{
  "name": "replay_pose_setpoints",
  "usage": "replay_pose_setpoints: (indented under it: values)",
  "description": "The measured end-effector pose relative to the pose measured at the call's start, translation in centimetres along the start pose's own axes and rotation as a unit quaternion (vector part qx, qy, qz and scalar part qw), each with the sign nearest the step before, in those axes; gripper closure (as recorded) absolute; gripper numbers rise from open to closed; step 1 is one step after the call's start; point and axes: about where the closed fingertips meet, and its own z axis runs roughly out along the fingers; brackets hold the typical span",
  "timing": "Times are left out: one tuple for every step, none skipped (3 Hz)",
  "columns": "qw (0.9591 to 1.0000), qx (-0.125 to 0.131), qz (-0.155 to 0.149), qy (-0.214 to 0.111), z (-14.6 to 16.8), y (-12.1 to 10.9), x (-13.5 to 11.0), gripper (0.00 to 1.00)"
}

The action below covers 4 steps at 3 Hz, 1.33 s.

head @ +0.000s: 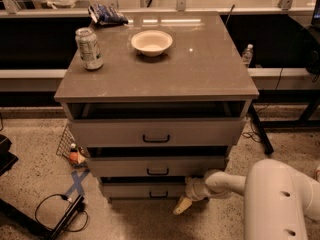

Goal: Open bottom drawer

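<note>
The bottom drawer (pixel 135 189) is the lowest of three grey-beige fronts on the cabinet (pixel 200 74). Its small black bar handle (pixel 158 194) faces me. A dark gap shows above its front. My gripper (pixel 181 206) hangs low, near the floor, just right of the handle and in front of the drawer's right end. It points down and to the left. It is close to the drawer front, and I cannot tell whether it touches. My white arm (pixel 280 199) reaches in from the lower right.
On the cabinet top stand a soda can (pixel 89 48), a white bowl (pixel 151 42) and a dark snack bag (pixel 106 14). The two upper drawers (pixel 156 132) also show gaps. A cable (pixel 60 209) and blue tape (pixel 77 183) lie on the floor at left; a water bottle (pixel 247 54) stands behind at right.
</note>
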Motion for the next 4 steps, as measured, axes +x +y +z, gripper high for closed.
replay_pose_setpoints:
  values:
    - [1.0, 0.0, 0.0, 0.0, 0.0, -0.1, 0.0, 0.0]
    - [1.0, -0.01, 0.001, -0.003, 0.9, 0.5, 0.0, 0.06]
    - [0.9997, -0.022, 0.007, -0.01, 2.0, 1.4, 0.3, 0.21]
    - [0.9993, -0.031, 0.014, -0.018, 2.5, 2.4, 0.7, 0.44]
